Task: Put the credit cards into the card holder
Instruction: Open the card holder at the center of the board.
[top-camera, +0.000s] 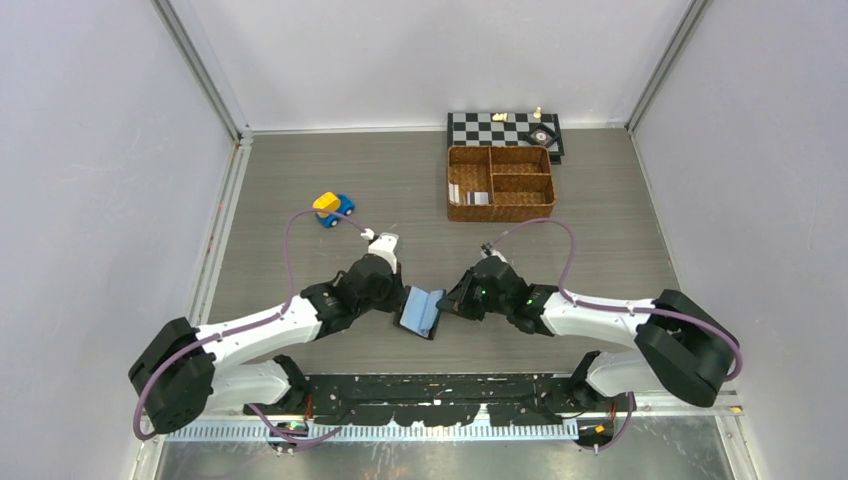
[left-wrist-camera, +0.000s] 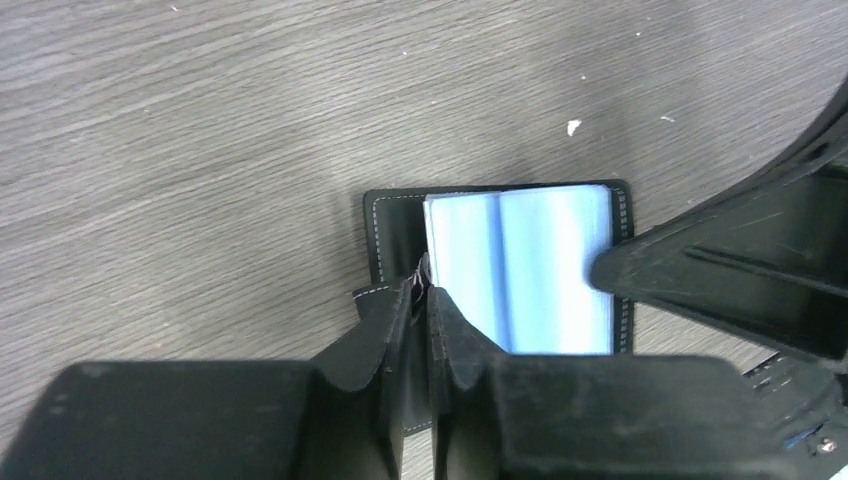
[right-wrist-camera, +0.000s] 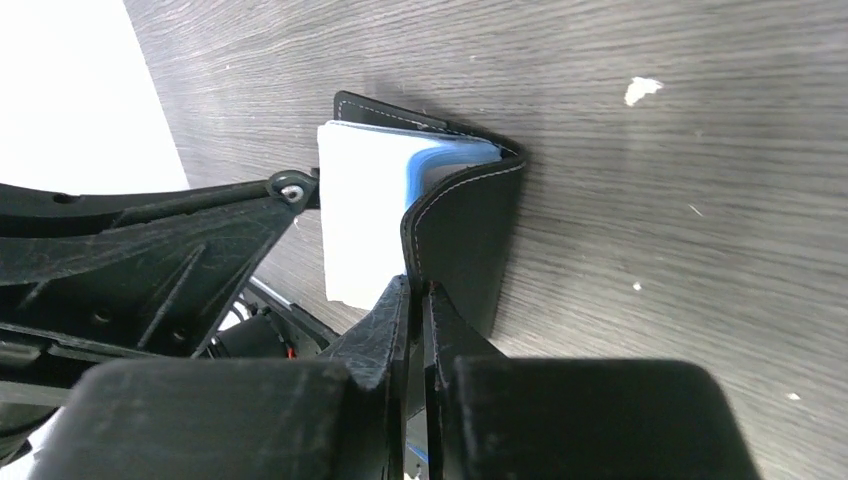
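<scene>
Clenched on opposite covers, my left tool (left-wrist-camera: 425, 290) and right tool (right-wrist-camera: 412, 290) hold the card holder (top-camera: 421, 311) spread open on the counter (top-camera: 330, 165). Well ahead, the credit cards (top-camera: 468, 193) lie in the wicker basket (top-camera: 500, 213), nearer my right arm.

An open black leather wallet with pale blue plastic sleeves (top-camera: 421, 311) lies by the middle of the grey wood-grain table's (top-camera: 330, 160) near edge. It is hemmed in on both sides: the left gripper (left-wrist-camera: 425, 285) pinches its left cover and the right gripper (right-wrist-camera: 415, 285) its right cover, so only its top and far side are reachable. Bare board lies beyond it. A brown wicker divided basket (top-camera: 500, 213) stands right of centre by the far edge, with a black-and-white chequered board (top-camera: 490, 128) just behind. A small blue and yellow toy car (top-camera: 333, 209) sits left of centre, well apart from the basket. Pale walls (top-camera: 100, 150) close the left, right and far edges.
</scene>
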